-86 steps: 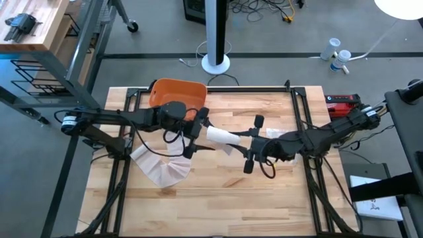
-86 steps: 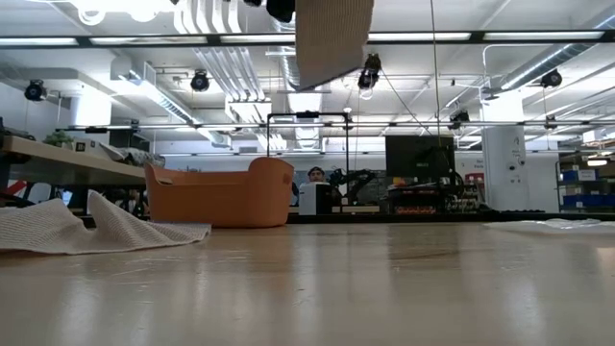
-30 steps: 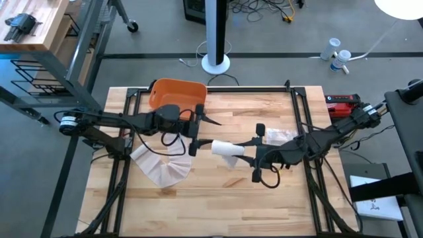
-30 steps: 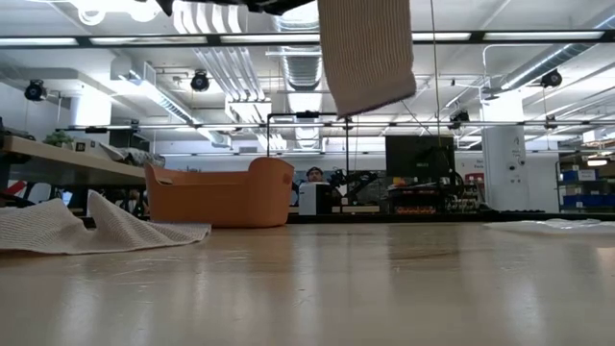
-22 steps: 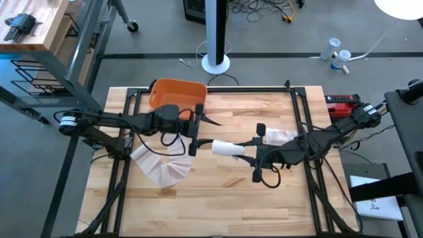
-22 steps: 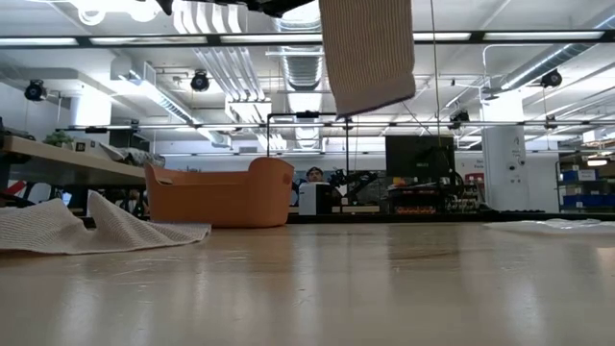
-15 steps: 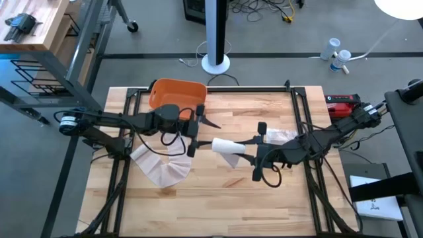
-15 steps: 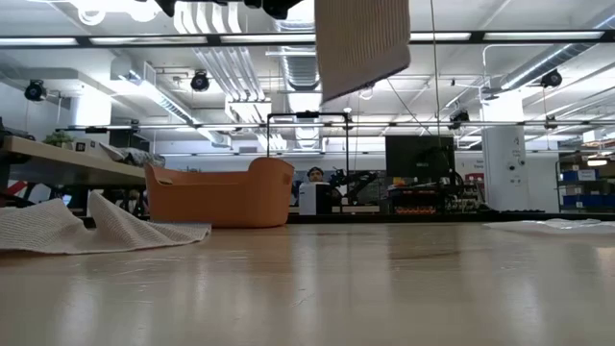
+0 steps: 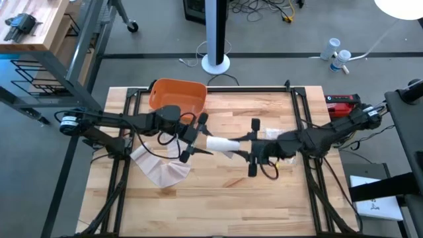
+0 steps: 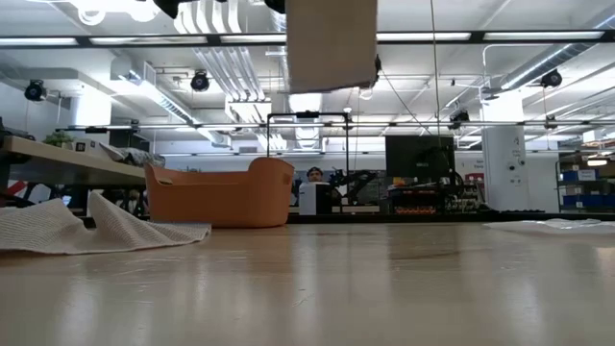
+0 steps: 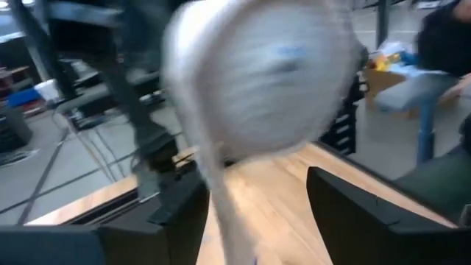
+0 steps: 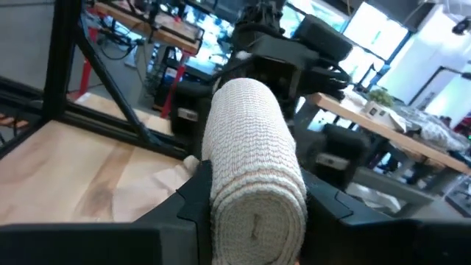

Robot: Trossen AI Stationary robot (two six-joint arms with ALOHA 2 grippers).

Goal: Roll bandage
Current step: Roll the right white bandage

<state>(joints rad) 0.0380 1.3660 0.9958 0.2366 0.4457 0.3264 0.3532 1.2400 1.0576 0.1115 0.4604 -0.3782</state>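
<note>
**A:** Which step is this?

**B:** Mid-roll, I'd judge. The bandage roll (image 9: 221,143) hangs in the air over the middle of the wooden table (image 9: 264,192), between the two arms. The right gripper (image 9: 250,148) has its fingers clamped on one end of the roll; in the right wrist view the ribbed cylinder (image 12: 254,184) sits squeezed between the two dark fingers.

**A:** And the left gripper?

**B:** The left gripper (image 9: 192,137) is at the roll's other end, fingers spread apart. In its wrist view the roll (image 11: 257,81) fills the space just ahead, with a strip of cloth trailing down between the open fingers. I cannot tell whether either finger touches it.

**A:** Where's the unrolled part?

**B:** The loose tail (image 9: 162,170) hangs down from the roll; a separate cloth lies crumpled on the table on the left side, below the left arm, in front of the orange bin (image 9: 175,94). The low view shows the same heap (image 10: 86,229) flat on the wood and the roll (image 10: 332,43) hanging high above the surface. The tail hangs free and does not run to that heap.

**A:** Next move?

**B:** Probably the left gripper closes on the roll's end or guides the strip, so the right can let go, turn and take another wrap. It needs tension on the strip; slack would loosen the windings.
</note>
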